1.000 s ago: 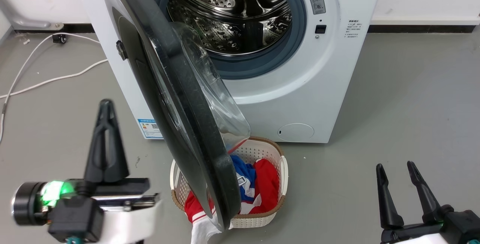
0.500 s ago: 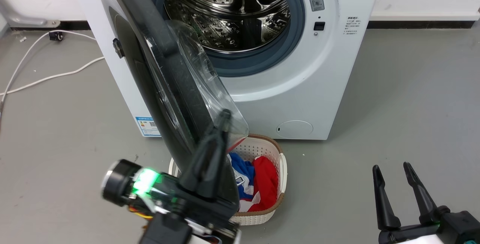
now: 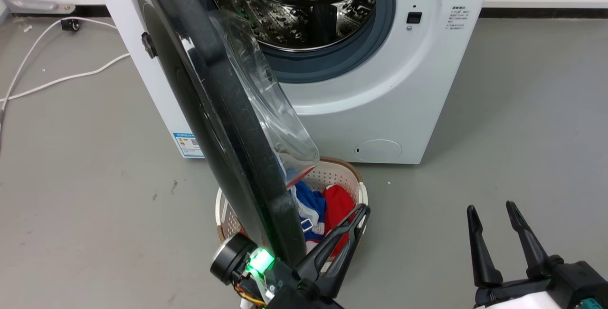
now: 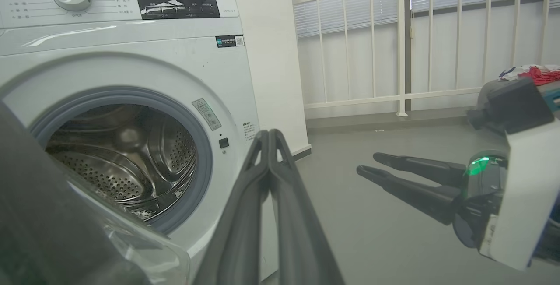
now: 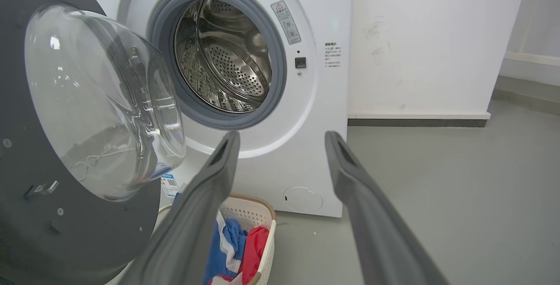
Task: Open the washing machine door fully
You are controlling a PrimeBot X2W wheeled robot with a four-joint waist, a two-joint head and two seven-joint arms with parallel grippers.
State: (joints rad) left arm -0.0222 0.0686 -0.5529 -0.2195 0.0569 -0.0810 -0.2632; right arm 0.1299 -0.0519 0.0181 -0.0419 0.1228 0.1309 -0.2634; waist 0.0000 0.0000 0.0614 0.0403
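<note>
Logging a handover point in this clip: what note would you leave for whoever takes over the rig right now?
Left hand: shut, holding nothing, low on the inner side of the washing machine door, near its free edge and above the laundry basket. Contact with the door can't be told.
Right hand: open, holding nothing, off to the right over the floor.
Done: door unlatched and standing partway out from the washing machine, drum exposed.
Left: swing the door further out until it is fully open, probably by pushing its inner face with the left hand.
</note>
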